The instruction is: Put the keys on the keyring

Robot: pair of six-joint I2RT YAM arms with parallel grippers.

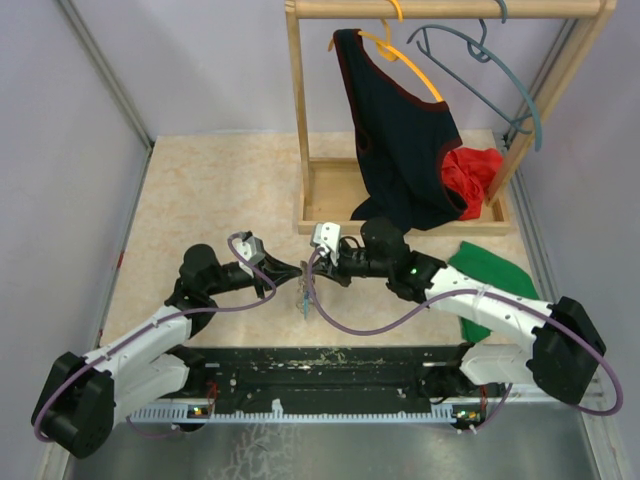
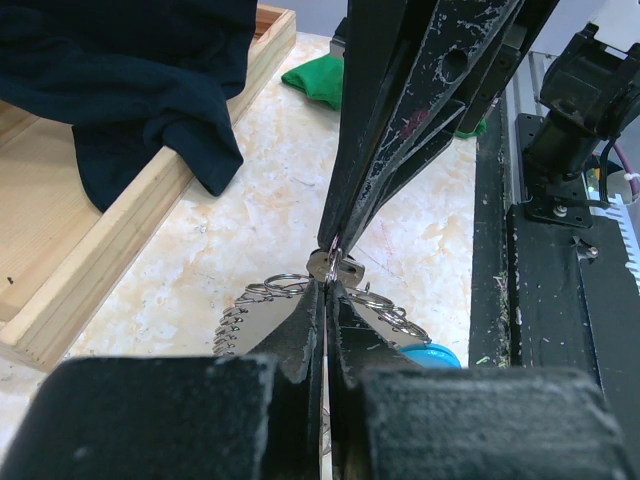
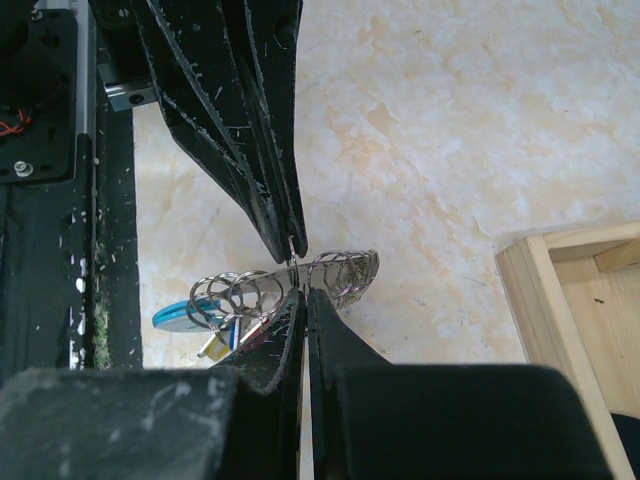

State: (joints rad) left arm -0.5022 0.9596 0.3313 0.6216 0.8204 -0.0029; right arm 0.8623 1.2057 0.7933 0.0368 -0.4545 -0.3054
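Note:
My two grippers meet tip to tip above the table's middle. The left gripper is shut; in its wrist view its tips pinch the keyring at the coiled wire. The right gripper is shut too, and its tips grip the same coil. The keyring hangs between them, its light-blue section to one side. A small metal piece sits between the tips. Small keys with coloured heads hang by the rings; their colours are hard to tell.
A wooden clothes rack stands at the back with a dark garment on an orange hanger and a grey-blue hanger. A red cloth lies in its base, a green cloth to the right. A black rail runs along the near edge.

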